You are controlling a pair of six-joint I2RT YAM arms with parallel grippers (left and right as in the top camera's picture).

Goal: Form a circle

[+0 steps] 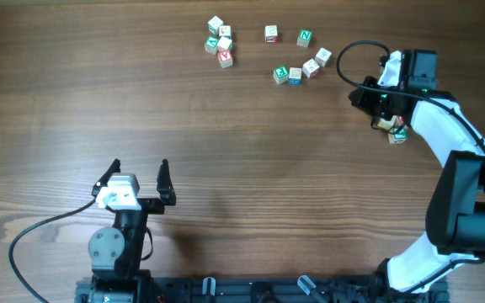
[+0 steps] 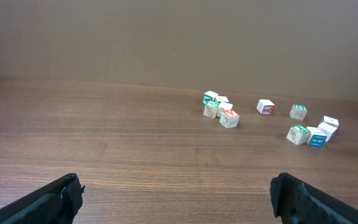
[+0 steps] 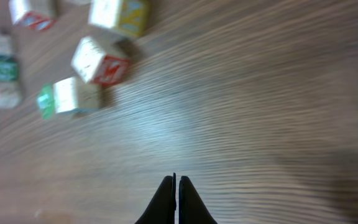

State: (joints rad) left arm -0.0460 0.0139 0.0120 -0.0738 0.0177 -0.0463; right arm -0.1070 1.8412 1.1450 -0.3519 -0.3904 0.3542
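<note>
Brown wood-grain tabletop (image 1: 141, 101) bearing small white wooden cubes with coloured letters in three groups: a tight cluster (image 1: 220, 42), a scattered arc (image 1: 297, 71), and a trio (image 1: 398, 135) just beside the right gripper (image 1: 383, 109). That gripper is clenched on nothing, tips pressed together. The left gripper (image 1: 138, 172) rests spread wide, well apart from the cubes. No ring is formed yet. To nudge the trio toward the others, the closed tips should probably press low on a cube face and travel slowly, lest it tip or spin.
</note>
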